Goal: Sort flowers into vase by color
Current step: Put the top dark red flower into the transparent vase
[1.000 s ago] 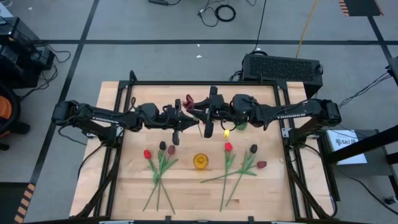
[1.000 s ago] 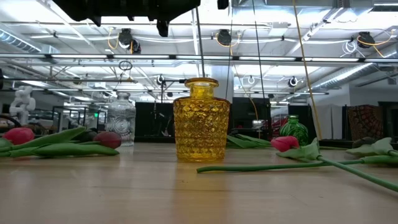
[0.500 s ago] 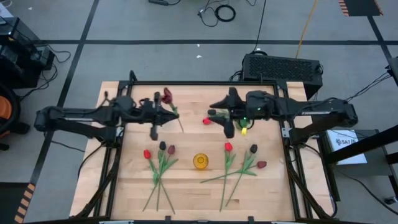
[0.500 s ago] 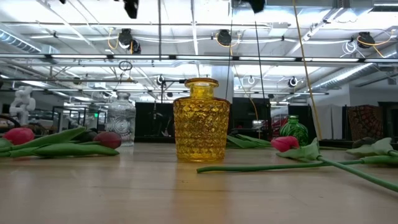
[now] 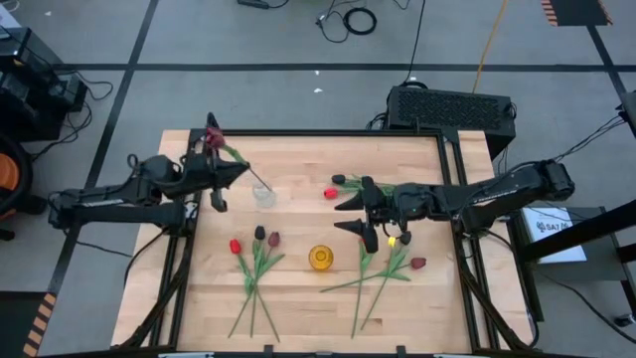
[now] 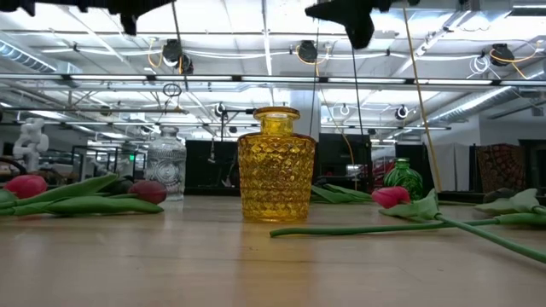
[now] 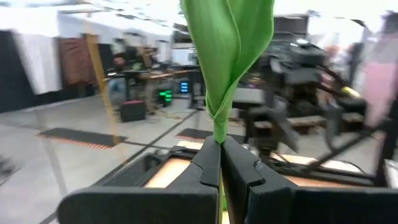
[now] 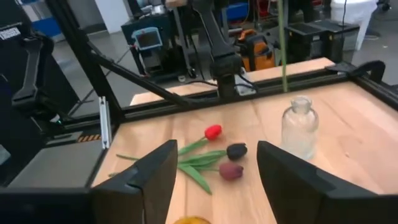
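The left gripper (image 5: pixel 221 171), jaws pinching a maroon tulip (image 5: pixel 213 139) by its stem, holds it above the clear glass vase (image 5: pixel 263 194); next it must lower the stem in. The right gripper (image 5: pixel 362 214) hovers, jaws spread.

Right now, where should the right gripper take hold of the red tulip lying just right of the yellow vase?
Take the red tulip by its stem just below the head, coming straight down with the open right gripper, fingers either side of the stem. It lies flat, and lower down other stems cross and crowd it, so the upper part is probably the cleanest hold.
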Robot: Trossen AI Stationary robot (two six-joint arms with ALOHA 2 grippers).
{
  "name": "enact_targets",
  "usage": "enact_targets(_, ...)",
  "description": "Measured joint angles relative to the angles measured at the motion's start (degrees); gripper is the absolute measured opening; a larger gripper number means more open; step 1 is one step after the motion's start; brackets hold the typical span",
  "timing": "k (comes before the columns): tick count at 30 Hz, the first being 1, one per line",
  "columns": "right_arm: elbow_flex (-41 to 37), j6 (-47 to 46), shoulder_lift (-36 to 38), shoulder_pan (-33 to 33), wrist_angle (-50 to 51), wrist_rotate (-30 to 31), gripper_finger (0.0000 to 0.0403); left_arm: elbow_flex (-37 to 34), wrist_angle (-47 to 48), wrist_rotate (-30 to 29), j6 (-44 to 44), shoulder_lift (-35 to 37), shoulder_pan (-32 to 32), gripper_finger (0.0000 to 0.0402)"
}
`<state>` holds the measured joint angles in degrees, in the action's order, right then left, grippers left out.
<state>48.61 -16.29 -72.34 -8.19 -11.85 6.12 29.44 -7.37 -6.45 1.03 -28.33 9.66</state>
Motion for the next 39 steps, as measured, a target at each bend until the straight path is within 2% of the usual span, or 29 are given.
enact_targets(4, -1.2, -0.1, 0.0, 0.3, -0.7, 0.1, 0.0204, -2.6, 1.4, -2.8, 1.6, 3.8, 3.6, 0.0003)
enact_targets(16, -1.3, 1.7, 0.0, 0.3, -0.9, 0.1, 0.0203, -6.0, 4.5, -1.2, 4.6, 5.8, 11.4, 0.0008)
enact_targets(20, -1.3, 2.0, 0.0, 0.3, -0.9, 0.1, 0.0203, -6.0, 6.1, -0.3, 5.7, 5.8, 11.9, 0.0010)
enact_targets(25, -1.3, 2.0, 0.0, 0.3, -2.1, 0.1, 0.0203, -6.0, 10.4, -2.8, 6.2, 5.8, 12.2, 0.0010)
enact_targets(32, -1.3, 2.8, 0.0, 0.3, -4.1, 0.1, 0.0203, -6.1, 11.0, -3.0, 7.7, 5.7, 12.0, 0.0011)
enact_targets(39, -1.3, 5.0, 0.0, 1.1, -5.2, 0.1, 0.0203, -10.7, 9.4, -3.1, 9.4, 5.6, 11.6, 0.0020)
